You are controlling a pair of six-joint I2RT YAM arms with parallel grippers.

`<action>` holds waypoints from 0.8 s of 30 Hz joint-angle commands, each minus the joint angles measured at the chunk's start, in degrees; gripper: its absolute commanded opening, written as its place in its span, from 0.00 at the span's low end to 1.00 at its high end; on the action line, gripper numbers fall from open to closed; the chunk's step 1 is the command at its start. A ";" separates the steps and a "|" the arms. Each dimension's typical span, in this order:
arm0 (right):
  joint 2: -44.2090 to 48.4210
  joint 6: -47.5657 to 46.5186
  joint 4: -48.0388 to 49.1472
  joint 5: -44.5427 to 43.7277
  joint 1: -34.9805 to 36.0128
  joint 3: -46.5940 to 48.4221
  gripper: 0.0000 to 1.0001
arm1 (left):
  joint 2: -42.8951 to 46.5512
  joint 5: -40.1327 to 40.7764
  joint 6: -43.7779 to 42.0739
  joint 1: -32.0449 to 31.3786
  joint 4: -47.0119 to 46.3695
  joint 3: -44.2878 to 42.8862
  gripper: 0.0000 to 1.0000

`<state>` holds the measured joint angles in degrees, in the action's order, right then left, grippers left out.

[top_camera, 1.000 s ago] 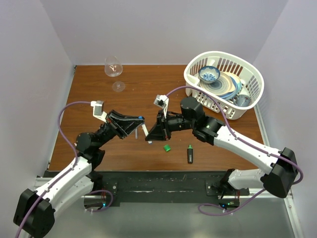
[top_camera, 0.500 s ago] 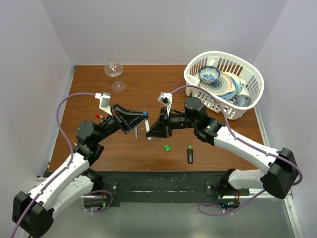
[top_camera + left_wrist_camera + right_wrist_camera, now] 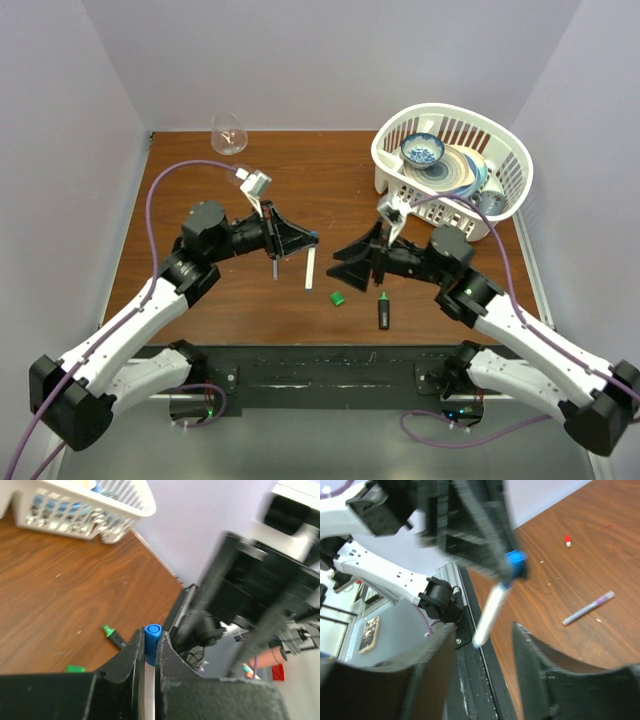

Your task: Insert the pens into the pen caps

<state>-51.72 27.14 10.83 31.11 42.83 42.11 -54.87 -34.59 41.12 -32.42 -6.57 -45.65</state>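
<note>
Tabletop [image 3: 200, 190], L end effector [image 3: 311, 238] holds white pen [image 3: 310, 268] aloft

Three pens [image 3: 384, 312], three caps [image 3: 338, 298]

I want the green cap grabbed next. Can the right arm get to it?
Probably yes. The right end effector is open, empty and close to the green cap, which lies uncovered with nothing between them.
</note>
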 commanded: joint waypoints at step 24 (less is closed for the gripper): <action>15.43 2.31 -15.66 -13.97 0.15 -2.64 0.93 | -36.34 42.23 -2.02 0.34 19.66 -12.27 0.00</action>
<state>-35.79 28.75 -5.17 18.92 42.85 38.02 -88.53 3.79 37.91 -32.27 13.04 -55.09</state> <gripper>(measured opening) 0.928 0.091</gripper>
